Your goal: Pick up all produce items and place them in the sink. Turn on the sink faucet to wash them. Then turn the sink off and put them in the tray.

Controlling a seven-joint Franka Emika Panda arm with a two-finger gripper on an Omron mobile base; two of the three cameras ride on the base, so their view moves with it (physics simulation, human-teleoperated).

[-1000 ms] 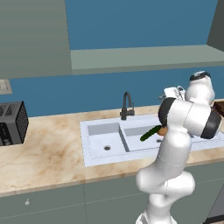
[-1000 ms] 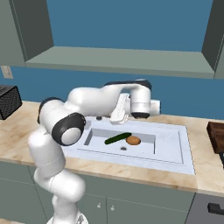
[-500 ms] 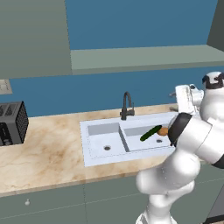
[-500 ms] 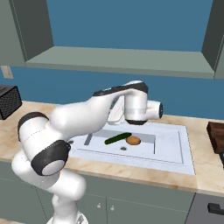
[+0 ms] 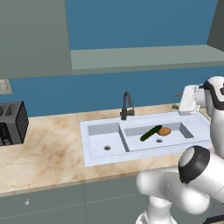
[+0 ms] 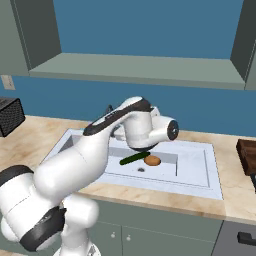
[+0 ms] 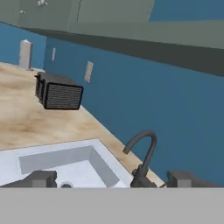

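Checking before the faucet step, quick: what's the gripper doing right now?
Gripper: open, holding nothing, facing the faucet.

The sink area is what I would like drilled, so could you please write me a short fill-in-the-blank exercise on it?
1. The cucumber and the potato lie in the ____ basin of the sink.
2. The faucet is coloured ____.
3. The end effector stands ____, holding nothing.

Missing words: larger; black; open

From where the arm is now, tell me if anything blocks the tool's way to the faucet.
Nothing visible does. The open tool points straight at the faucet, with only bare air between its fingertips and the spout. The cucumber and potato lie lower, in the sink's larger basin.
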